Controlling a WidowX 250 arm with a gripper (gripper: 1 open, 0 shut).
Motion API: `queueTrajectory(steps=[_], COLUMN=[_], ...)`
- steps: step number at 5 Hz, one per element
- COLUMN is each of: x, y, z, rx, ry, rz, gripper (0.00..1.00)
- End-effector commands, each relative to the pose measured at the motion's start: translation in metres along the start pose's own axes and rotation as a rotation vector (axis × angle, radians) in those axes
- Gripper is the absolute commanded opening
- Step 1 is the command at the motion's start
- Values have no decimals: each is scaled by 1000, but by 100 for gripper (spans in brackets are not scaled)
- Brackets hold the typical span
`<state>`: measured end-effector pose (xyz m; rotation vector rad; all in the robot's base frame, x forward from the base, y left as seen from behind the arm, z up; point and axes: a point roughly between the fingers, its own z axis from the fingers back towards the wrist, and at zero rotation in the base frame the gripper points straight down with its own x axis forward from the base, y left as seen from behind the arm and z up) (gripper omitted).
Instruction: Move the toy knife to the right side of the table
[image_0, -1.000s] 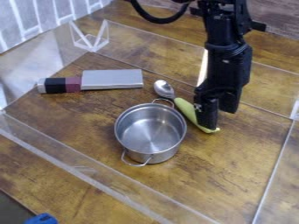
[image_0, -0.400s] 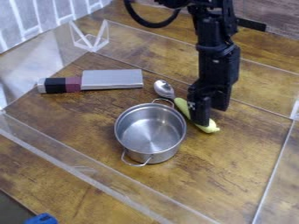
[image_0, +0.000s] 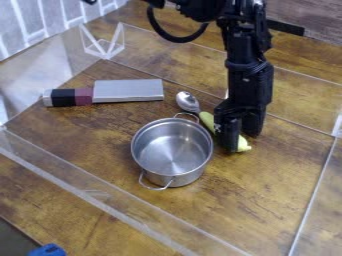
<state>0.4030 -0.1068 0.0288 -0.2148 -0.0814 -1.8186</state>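
The fingers (image_0: 234, 133) hang spread and empty low beside the pot (image_0: 173, 151), well apart from the toy knife (image_0: 103, 94) lying ungrasped on the table (image_0: 267, 200).

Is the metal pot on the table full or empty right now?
Empty. The pot stands upright on the table, and its bare shiny bottom shows with nothing inside.
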Motion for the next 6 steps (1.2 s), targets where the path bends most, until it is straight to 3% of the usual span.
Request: queueTrajectory(steps=[1,3,4,5,6], x=[-3,19,26,27,18], y=[-7,4,-7,-15,-19], z=[24,57,56,62,71], rx=[54,24,40,62,55], ry=[8,19,15,19,32], rz=[-4,71,86,122,184], gripper=[0,0,0,0,0])
